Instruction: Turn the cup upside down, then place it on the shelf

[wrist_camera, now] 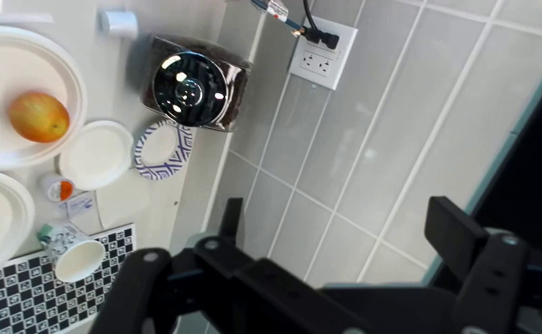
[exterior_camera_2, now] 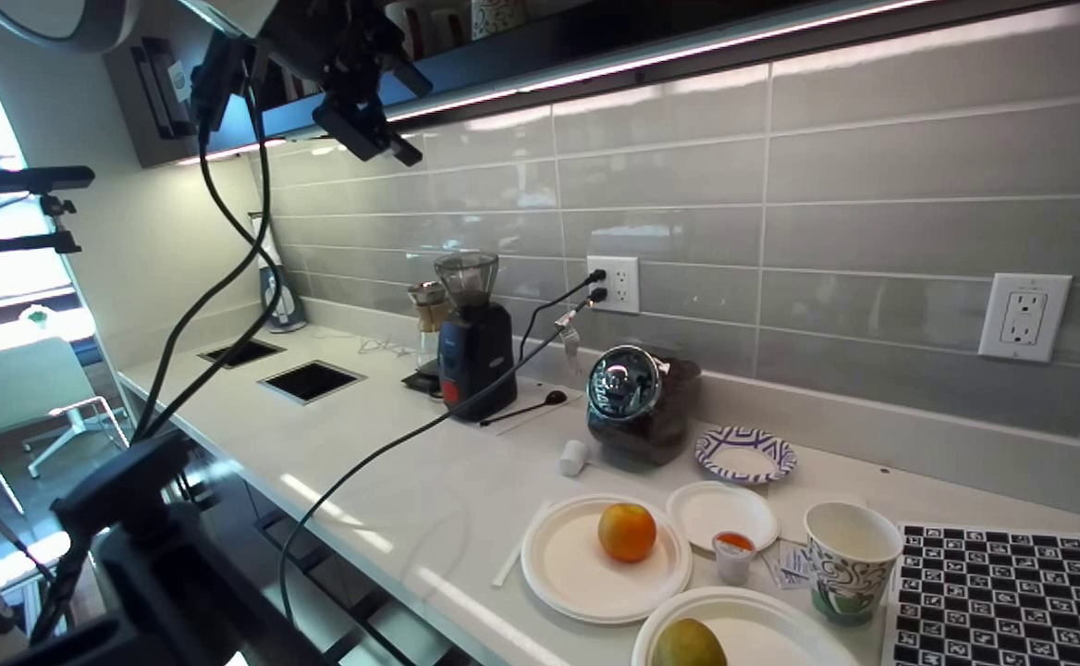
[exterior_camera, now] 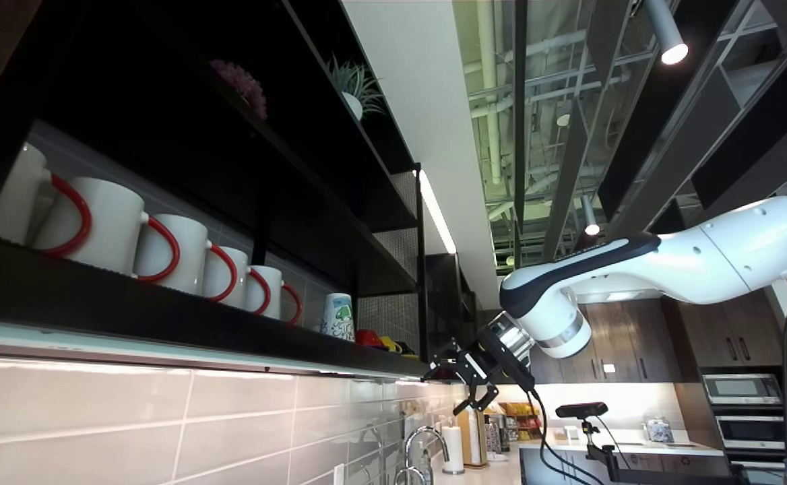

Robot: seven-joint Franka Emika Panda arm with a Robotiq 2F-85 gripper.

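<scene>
A small white paper cup with green and blue print (exterior_camera: 337, 318) stands upside down on the lower tier of the dark shelf (exterior_camera: 164, 306). The cup's lower part also shows in an exterior view (exterior_camera_2: 497, 17). No plain dull-green cup shows in any view. My gripper (exterior_camera: 445, 391) is apart from that cup, around the height of the shelf's front edge. It also shows in an exterior view (exterior_camera_2: 413, 118). In the wrist view its fingers (wrist_camera: 340, 227) are wide apart with only tiled wall between them. The right finger overlaps the dark shelf edge (wrist_camera: 526, 171) in that view.
White mugs with red handles (exterior_camera: 171, 252) stand on the same tier. Red and yellow items (exterior_camera: 370, 338) lie past the paper cup. The counter holds an upright patterned paper cup (exterior_camera_2: 850, 583), plates with fruit (exterior_camera_2: 628, 532), a dark jar (exterior_camera_2: 646, 416) and a grinder (exterior_camera_2: 477, 342).
</scene>
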